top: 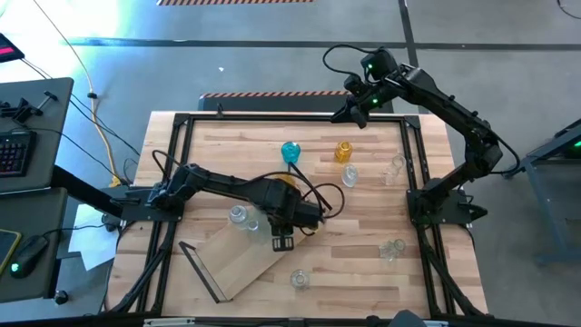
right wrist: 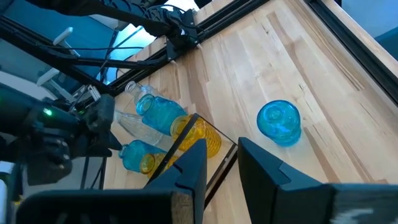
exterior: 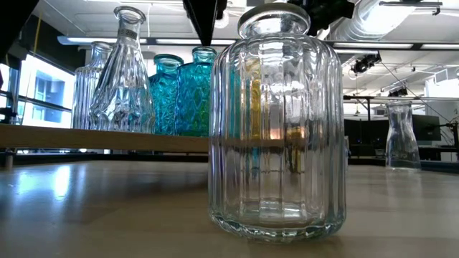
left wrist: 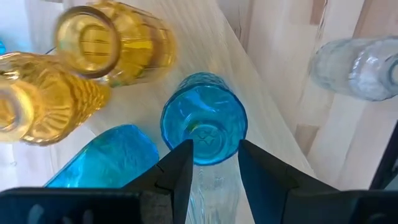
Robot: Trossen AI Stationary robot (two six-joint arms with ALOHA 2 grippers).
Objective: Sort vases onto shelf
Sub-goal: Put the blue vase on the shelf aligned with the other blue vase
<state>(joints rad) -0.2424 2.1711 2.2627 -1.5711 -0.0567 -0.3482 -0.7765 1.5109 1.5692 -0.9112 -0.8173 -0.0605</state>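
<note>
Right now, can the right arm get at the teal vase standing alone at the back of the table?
Probably yes. The right gripper hangs open near the back edge, the teal vase stands alone on bare tabletop, and nothing sits between them; the left gripper works over the shelf.

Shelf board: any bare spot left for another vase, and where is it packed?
The shelf: its lower end near the black wire frame is bare. Crowded at its upper end under the left hand, where amber vases and teal vases cluster. The right hand waits at the table's far edge.
</note>
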